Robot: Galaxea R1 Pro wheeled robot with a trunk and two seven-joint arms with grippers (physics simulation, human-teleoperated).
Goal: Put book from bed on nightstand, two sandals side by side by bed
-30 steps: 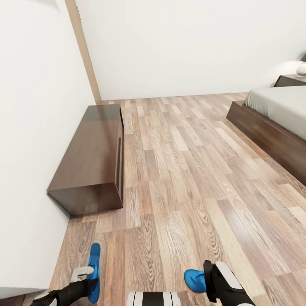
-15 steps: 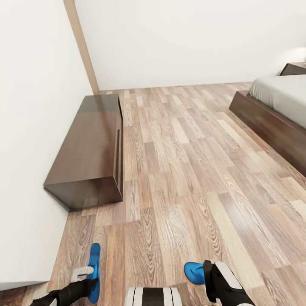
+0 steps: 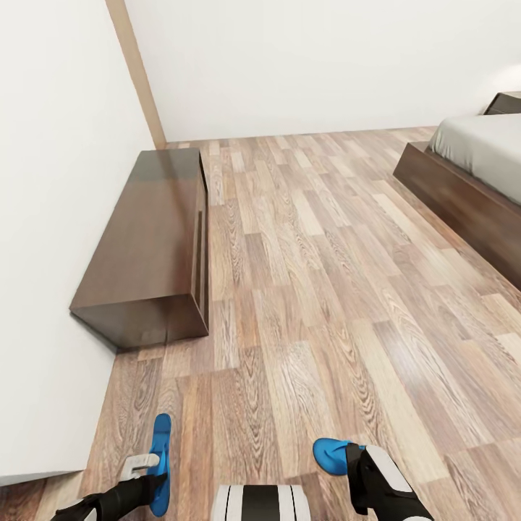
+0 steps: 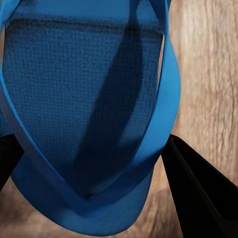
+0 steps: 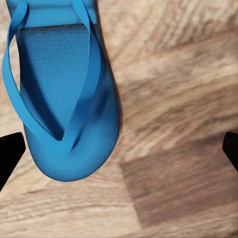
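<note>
My left gripper (image 3: 150,467) is shut on a bright blue sandal (image 3: 161,456), which hangs edge-on above the wood floor; up close this sandal (image 4: 84,84) sits between the dark fingers (image 4: 198,193). The second blue sandal (image 3: 331,454) lies flat on the floor beside my right gripper (image 3: 356,467). In the right wrist view that sandal (image 5: 64,99) is below and off to one side of the open right gripper (image 5: 119,148). The bed (image 3: 481,141) with its grey mattress stands at the far right, a nightstand (image 3: 508,103) behind it. The book is out of view.
A long low dark-brown cabinet (image 3: 152,246) stands against the white wall (image 3: 58,217) on the left. A wide stretch of wood-plank floor (image 3: 325,253) runs between the cabinet and the bed's dark frame (image 3: 463,206).
The whole head view has shifted, so the camera moved: cabinet and bed sit slightly higher. More of the floor sandal shows beside the right gripper. The left gripper still holds its sandal.
</note>
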